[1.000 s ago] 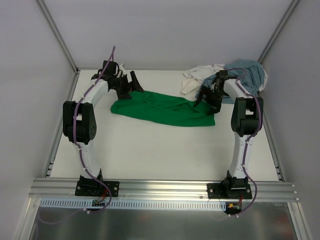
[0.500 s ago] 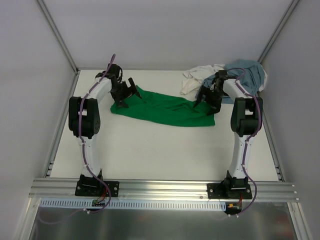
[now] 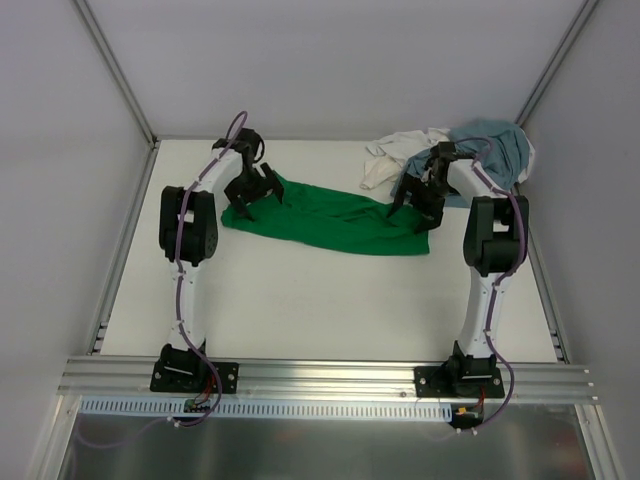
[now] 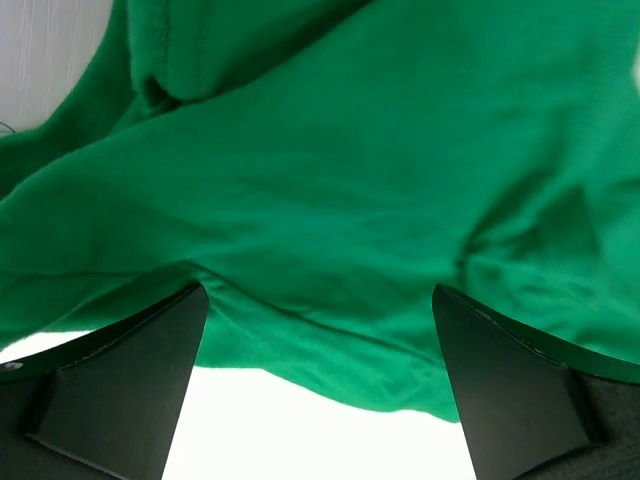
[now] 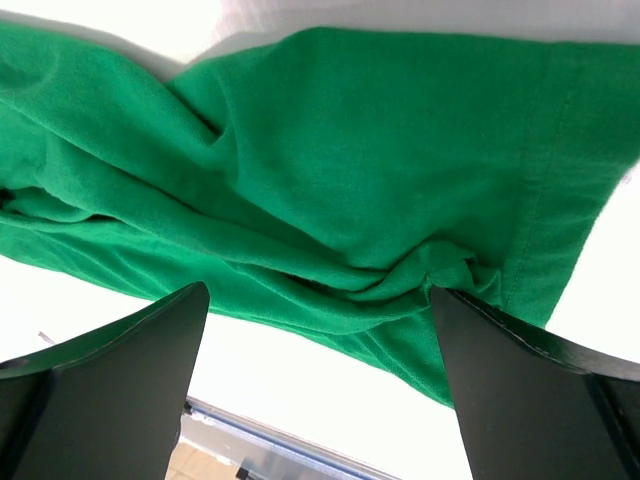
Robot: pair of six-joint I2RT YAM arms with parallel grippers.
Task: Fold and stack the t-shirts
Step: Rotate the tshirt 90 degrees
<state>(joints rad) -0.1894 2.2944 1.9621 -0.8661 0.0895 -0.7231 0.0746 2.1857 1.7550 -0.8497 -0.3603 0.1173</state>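
Observation:
A bright green t-shirt (image 3: 330, 215) lies crumpled lengthwise across the far half of the white table (image 3: 320, 300). My left gripper (image 3: 252, 194) hangs open over its left end; in the left wrist view the green t-shirt (image 4: 330, 170) fills the frame with its edge between the fingers (image 4: 130, 370). My right gripper (image 3: 413, 205) is open over the right end, the green t-shirt (image 5: 330, 210) bunched by the right finger (image 5: 520, 390). A white t-shirt (image 3: 392, 158) and a grey-blue t-shirt (image 3: 495, 145) lie heaped at the back right.
White walls close in the table at the left, back and right. A metal rail (image 3: 320, 375) with both arm bases runs along the near edge. The heap of two shirts sits just behind my right arm.
My left arm has turned and lowered its open gripper over the green t-shirt's left end. The right arm has barely moved.

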